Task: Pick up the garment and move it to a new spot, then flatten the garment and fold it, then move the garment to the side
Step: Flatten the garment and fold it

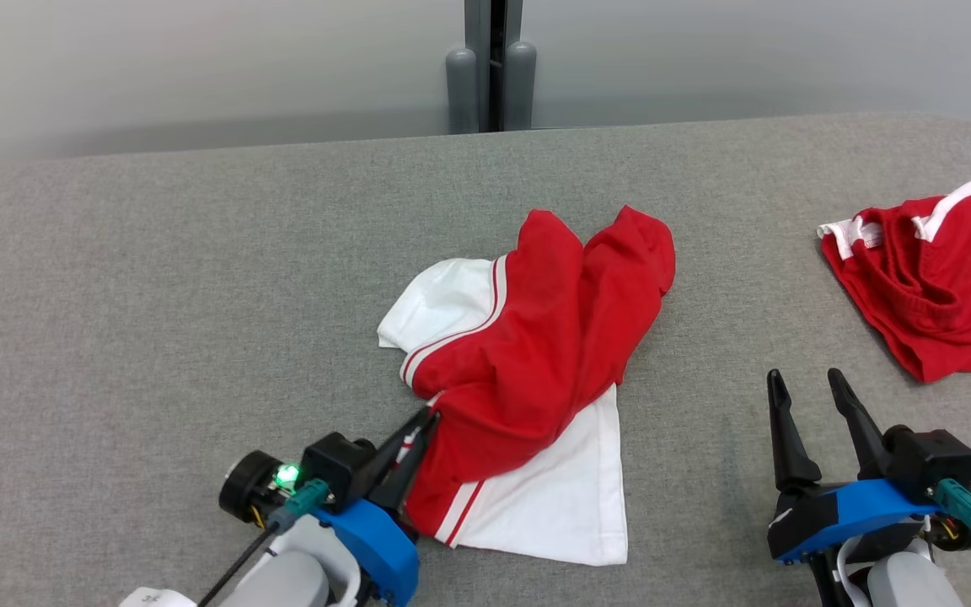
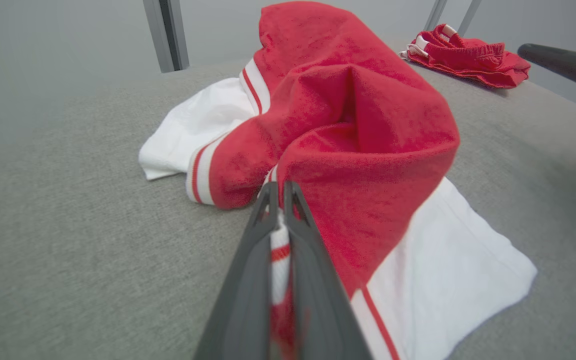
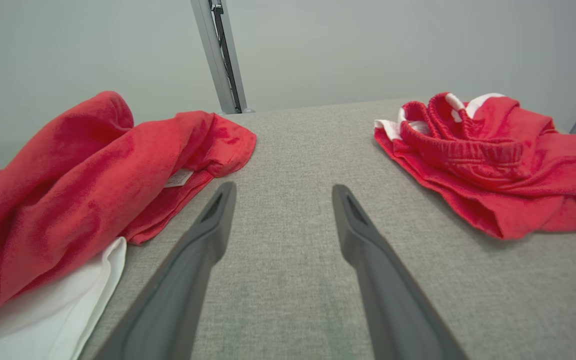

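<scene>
A crumpled red and white garment (image 1: 536, 337) lies in the middle of the grey table (image 1: 157, 278). My left gripper (image 1: 426, 417) is shut on its near left edge, where red cloth meets a white stripe. The left wrist view shows that garment (image 2: 358, 125) bunched up, with a strip of it pinched inside my left gripper (image 2: 280, 187). My right gripper (image 1: 806, 384) stands open over bare table to the right of the garment, touching nothing. From the right wrist, the garment (image 3: 68, 175) lies left of my open right gripper (image 3: 280, 192).
A second red garment with white trim (image 1: 932, 278) lies bunched at the table's far right, also in the left wrist view (image 2: 468, 57) and the right wrist view (image 3: 493, 160). A grey post (image 1: 490, 67) stands behind the table's far edge.
</scene>
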Available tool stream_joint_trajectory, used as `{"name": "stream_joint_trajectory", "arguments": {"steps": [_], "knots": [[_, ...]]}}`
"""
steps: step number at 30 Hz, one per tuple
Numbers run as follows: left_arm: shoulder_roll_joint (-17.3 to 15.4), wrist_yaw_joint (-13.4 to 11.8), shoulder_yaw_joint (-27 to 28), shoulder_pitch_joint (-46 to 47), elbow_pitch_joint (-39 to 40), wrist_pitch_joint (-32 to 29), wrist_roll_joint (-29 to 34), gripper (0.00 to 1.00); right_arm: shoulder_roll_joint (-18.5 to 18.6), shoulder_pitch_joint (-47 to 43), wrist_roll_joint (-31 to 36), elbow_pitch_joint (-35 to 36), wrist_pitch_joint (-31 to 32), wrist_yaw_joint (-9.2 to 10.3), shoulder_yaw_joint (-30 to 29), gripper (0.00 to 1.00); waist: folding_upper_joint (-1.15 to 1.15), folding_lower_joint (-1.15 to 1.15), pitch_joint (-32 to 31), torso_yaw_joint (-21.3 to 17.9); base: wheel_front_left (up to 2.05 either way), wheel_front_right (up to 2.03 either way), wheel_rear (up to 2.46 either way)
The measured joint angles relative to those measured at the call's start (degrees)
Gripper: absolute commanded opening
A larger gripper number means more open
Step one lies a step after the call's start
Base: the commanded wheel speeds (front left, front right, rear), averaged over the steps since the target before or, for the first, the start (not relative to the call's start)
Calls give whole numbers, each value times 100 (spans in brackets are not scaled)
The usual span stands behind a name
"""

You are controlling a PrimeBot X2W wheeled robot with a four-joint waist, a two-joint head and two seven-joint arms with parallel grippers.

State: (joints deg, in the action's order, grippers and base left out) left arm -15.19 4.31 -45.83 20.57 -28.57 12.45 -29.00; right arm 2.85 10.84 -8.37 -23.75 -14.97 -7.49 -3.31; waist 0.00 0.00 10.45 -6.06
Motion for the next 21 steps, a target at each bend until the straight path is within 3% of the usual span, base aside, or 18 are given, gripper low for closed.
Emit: {"name": "stream_joint_trajectory", "arguments": {"steps": [5,10,16,21], "knots": [[-198,-132,389,272,10,135,-42,0,0,40,0,1,-1,0,1,100,0,0,19,11,0,0,0],[-605,-148,760,772,-187,181,-70,0,0,82,3,4,-1,0,23,100,0,0,95,-11,0,0,0],[-1013,-64,1036,1493,-812,-63,-174,0,0,204,18,19,-1,0,127,100,0,0,274,-140,0,0,0],[-1140,-18,1184,2045,-1374,-181,-237,0,0,319,18,25,-1,0,224,100,0,0,440,-304,0,0,0]]}}
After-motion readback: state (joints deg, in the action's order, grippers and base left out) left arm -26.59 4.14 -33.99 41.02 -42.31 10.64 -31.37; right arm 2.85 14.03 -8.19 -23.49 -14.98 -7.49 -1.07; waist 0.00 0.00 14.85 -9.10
